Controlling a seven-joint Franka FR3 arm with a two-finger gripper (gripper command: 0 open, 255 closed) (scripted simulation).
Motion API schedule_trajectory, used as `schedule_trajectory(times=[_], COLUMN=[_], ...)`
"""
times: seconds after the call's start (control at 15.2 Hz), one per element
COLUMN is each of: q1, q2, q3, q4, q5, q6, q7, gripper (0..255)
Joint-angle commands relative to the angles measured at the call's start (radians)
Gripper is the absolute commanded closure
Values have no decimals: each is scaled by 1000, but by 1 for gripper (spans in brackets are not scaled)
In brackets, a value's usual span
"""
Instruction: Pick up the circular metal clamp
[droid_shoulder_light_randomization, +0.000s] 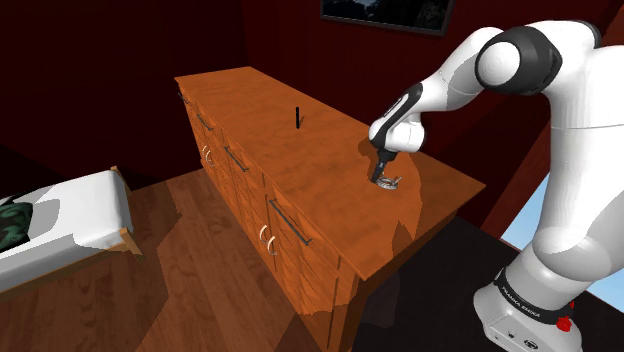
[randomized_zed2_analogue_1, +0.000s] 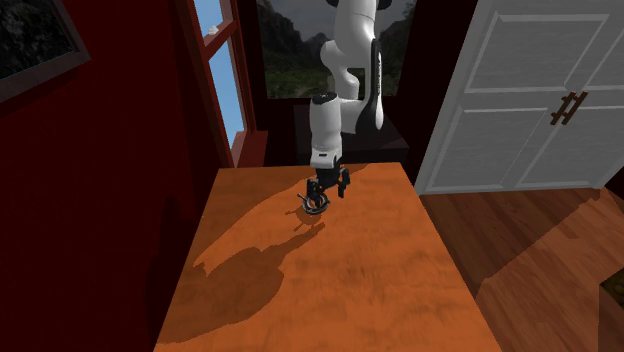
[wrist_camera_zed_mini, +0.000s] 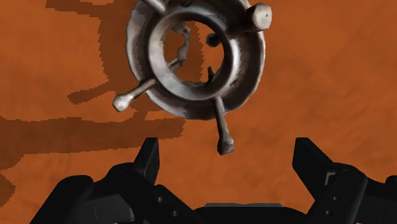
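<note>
1. The black gripper (wrist_camera_zed_mini: 227, 156) is wide open and holds nothing. The grey ring clamp (wrist_camera_zed_mini: 191, 102) lies just beyond its fingertips, far rim cut off.
2. Shoulder view: bed (droid_shoulder_light_randomization: 60, 215), wooden floor (droid_shoulder_light_randomization: 190, 265), orange dresser top (droid_shoulder_light_randomization: 300, 175) under the clamp.
3. A small dark upright thing (droid_shoulder_light_randomization: 297, 116) is unidentifiable.

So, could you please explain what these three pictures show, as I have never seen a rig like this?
It is a simulated white robot arm with a black two-finger gripper, working over a wooden dresser. The shoulder view looks down from beside the arm's stand; the second exterior view faces the arm across the dresser top; the wrist view looks along the gripper from the hand. On the top are a grey metal ring-shaped clamp with screws sticking out, and farther off a small dark upright object. The fingers stand apart, with the clamp just ahead of them, so nothing is held.
</note>
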Motion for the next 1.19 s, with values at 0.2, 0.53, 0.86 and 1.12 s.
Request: schedule_trajectory(times=[0.2, 0.53, 0.86, 1.12], q1=[-3, -2, 12, 31], q2=[3, 3, -33, -80], q3=[3, 2, -17, -42], q4=[-1, -1, -8, -17], q5=[3, 3, -19, -50], q6=[4, 4, -24, -63], q7=[-4, -3, 17, 46], gripper=[255, 255, 255, 255])
